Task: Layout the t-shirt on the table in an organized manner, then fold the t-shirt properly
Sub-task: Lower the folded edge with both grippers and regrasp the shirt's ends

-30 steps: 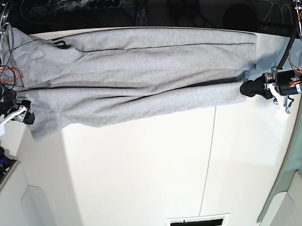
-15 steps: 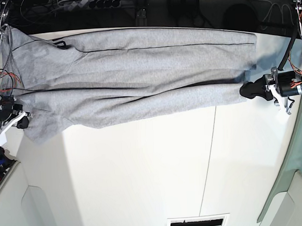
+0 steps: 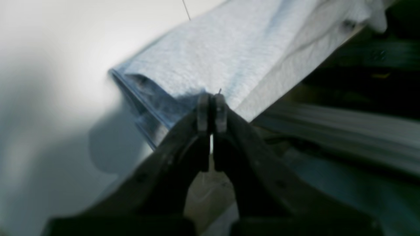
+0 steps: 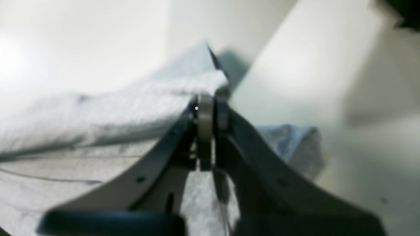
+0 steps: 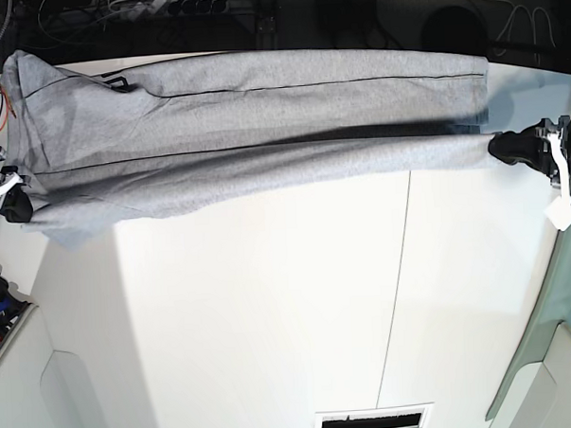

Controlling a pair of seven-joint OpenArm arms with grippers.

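Note:
The light grey t-shirt (image 5: pixel 253 130) lies stretched in a long band along the far side of the white table (image 5: pixel 271 319), with a scrap of black lettering (image 5: pixel 117 84) showing near its left end. At the band's right end my left gripper (image 5: pixel 503 148) is shut on the hem; the left wrist view shows its tips (image 3: pixel 211 108) pinching the shirt's edge (image 3: pixel 229 59). At the left end my right gripper (image 5: pixel 18 209) is shut on the fabric, and the right wrist view shows its tips (image 4: pixel 210 109) clamped on a raised fold of the shirt (image 4: pixel 131 108).
A thin dark seam (image 5: pixel 398 285) runs across the table. A pale green panel (image 5: pixel 557 354) borders the right edge. A white slotted vent (image 5: pixel 375 423) sits at the near edge. Cables and dark gear (image 5: pixel 210 4) crowd behind the far edge. A white tag (image 5: pixel 562 213) hangs from the left arm.
My right gripper has closed on the shirt's left end. Both arms have moved up, lifting the near edge of the shirt.

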